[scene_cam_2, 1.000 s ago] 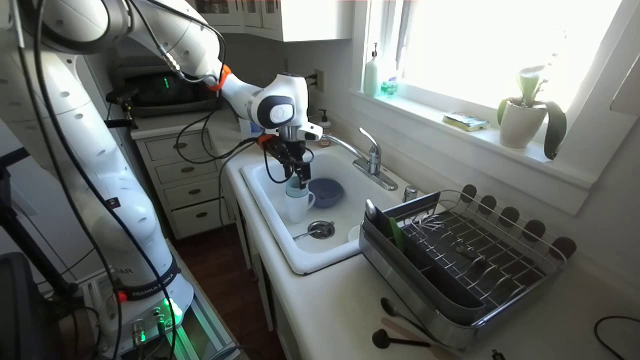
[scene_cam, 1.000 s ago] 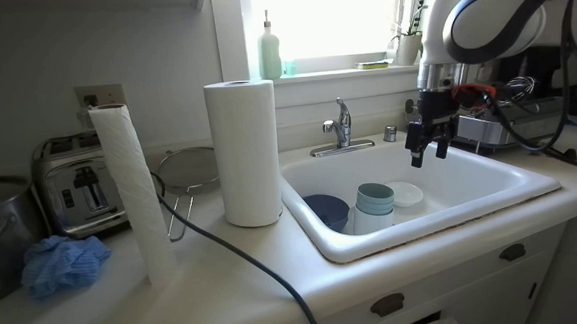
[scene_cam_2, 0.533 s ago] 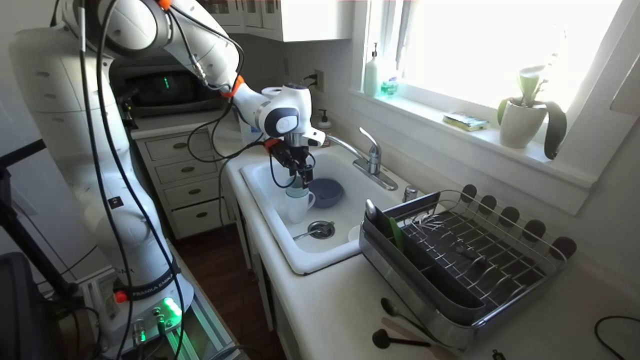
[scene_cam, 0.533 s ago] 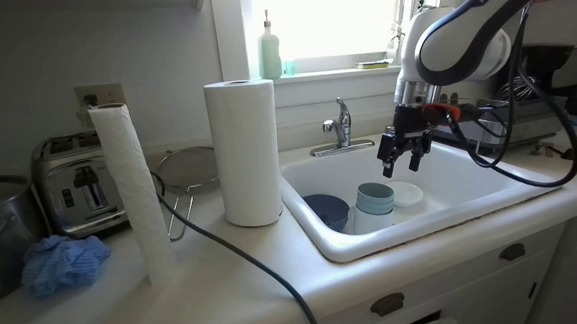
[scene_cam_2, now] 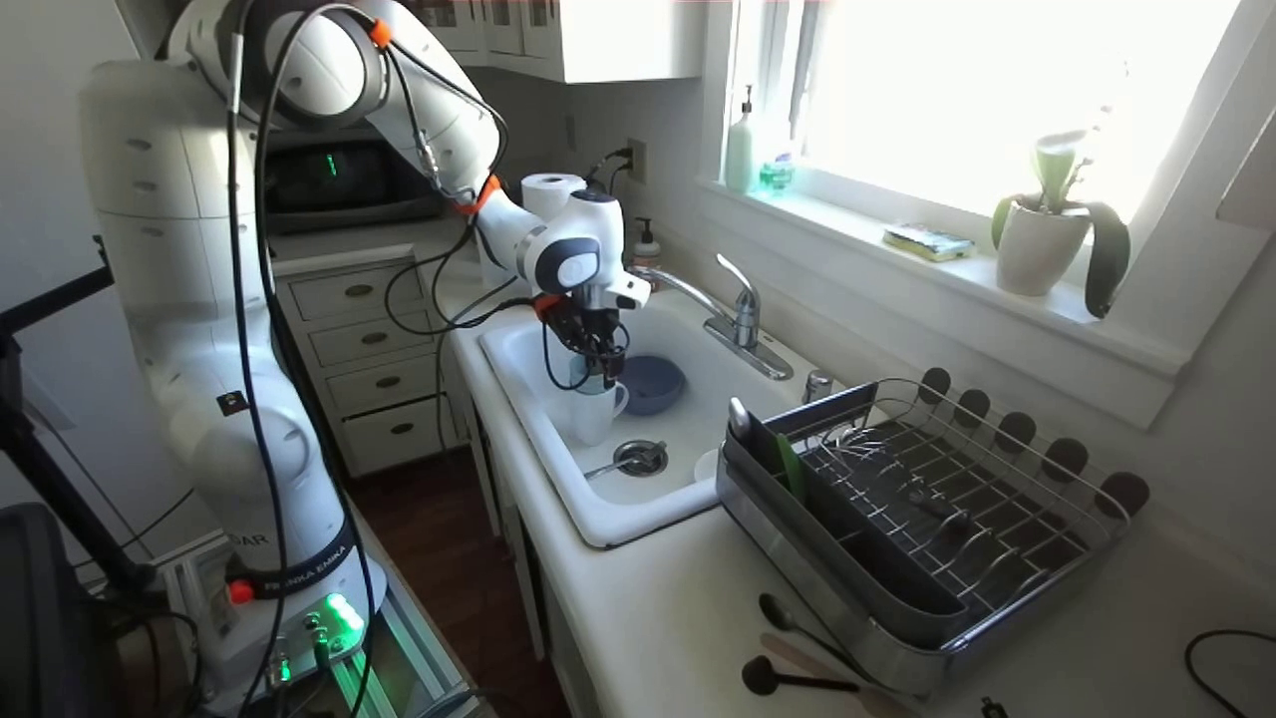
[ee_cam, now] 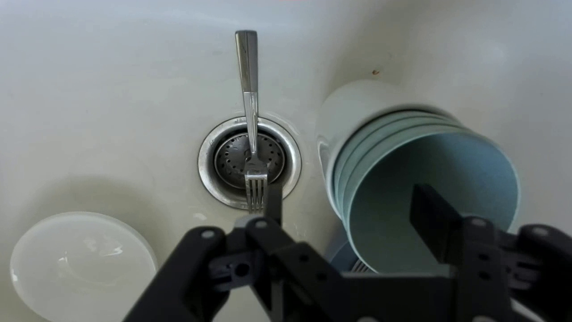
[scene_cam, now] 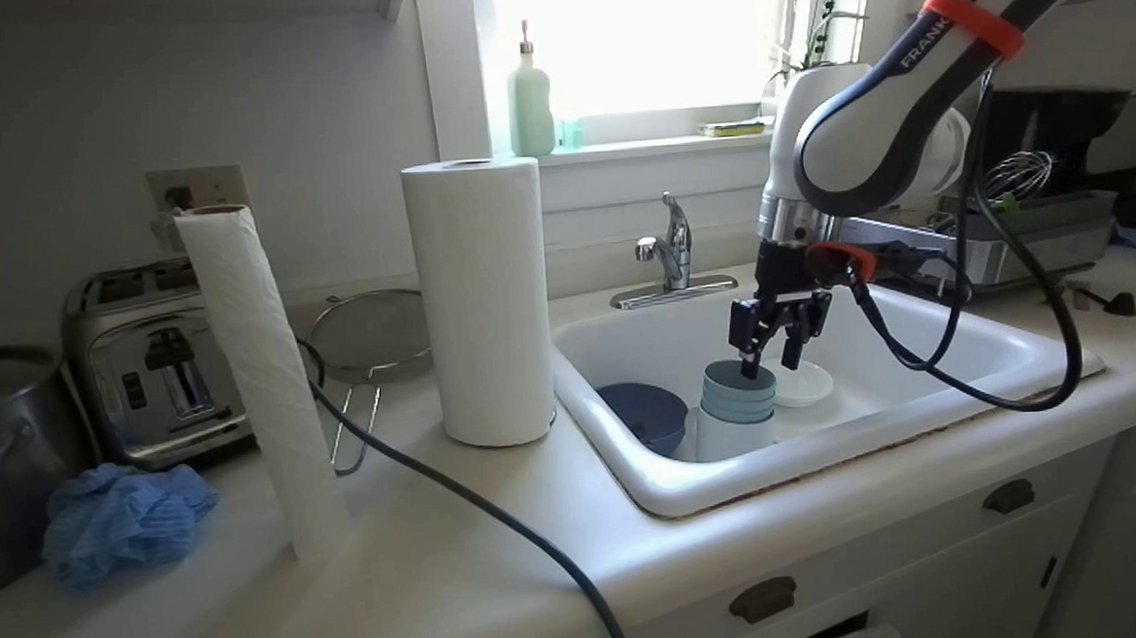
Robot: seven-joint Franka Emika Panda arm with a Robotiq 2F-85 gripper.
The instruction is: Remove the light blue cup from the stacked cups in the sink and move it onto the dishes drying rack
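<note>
Tool [scene_cam: 771, 367] over one side of the light blue cup [ee_cam: 395, 201]

The location is presenting as a kitchen. In an exterior view, a faucet [scene_cam: 677, 260] is rising at the back of a sink [scene_cam: 669, 479], right of centre; a toaster [scene_cam: 157, 365] is standing at frame left, beside a pot [scene_cam: 7, 465]. In an exterior view, a dishes drying rack [scene_cam_2: 817, 573] is resting on the tabletop [scene_cam_2: 668, 598], lower right.

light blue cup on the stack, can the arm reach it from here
Likely yes: the end effector is open at the light blue cup; in the wrist view one finger overlaps its mouth, the other lies outside its rim, and no dish covers the cup.
</note>
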